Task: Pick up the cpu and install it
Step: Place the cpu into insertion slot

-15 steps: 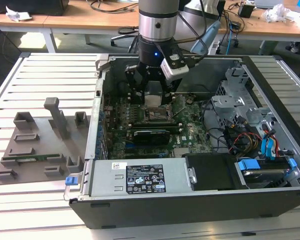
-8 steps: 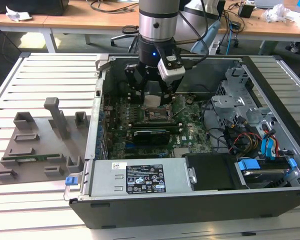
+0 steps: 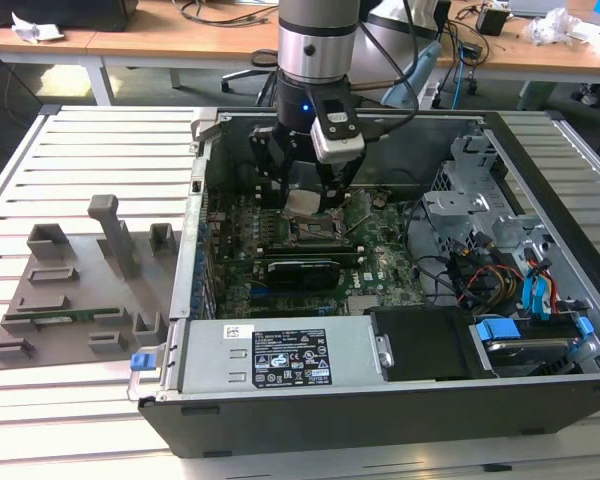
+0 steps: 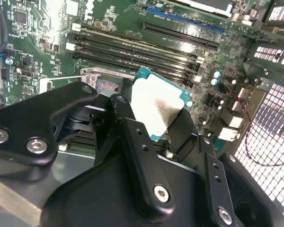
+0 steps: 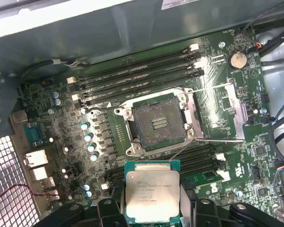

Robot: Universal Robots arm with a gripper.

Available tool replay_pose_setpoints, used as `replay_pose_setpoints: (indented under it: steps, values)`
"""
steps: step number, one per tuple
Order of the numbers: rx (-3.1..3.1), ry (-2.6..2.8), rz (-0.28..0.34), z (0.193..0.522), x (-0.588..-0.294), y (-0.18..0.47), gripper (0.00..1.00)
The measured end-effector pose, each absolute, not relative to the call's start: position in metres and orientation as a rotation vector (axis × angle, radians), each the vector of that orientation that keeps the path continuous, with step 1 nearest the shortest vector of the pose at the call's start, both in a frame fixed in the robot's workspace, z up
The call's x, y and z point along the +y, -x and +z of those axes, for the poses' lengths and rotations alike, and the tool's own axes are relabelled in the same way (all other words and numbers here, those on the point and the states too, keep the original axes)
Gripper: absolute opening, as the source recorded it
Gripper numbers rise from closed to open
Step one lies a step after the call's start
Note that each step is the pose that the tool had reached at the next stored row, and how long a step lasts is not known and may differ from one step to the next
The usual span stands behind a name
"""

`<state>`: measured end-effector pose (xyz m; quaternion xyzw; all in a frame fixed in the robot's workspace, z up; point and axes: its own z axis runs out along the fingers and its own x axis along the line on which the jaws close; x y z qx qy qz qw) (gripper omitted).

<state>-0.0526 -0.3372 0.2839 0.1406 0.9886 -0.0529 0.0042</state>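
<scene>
Exterior view: an open computer case (image 3: 400, 420) lies across the centre and right of the frame on a slatted table (image 3: 80, 140). The arm (image 3: 318, 40) comes down from the top centre over the green motherboard (image 3: 382, 264). In the first wrist view the gripper (image 5: 153, 213) grips the cpu (image 5: 152, 193) by its edges, metal top showing, just beside the open socket (image 5: 160, 124) and not seated in it

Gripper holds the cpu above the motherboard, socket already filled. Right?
No: the socket is empty, its contacts bare, as the first wrist view shows. The gripper does hold the cpu above the motherboard.
</scene>
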Motion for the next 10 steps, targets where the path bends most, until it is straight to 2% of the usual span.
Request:
replay_pose_setpoints:
  steps: [10]
  values:
    - [3.078, -0.586, -0.167, 0.2838, -0.3372, 0.0526, 0.55]
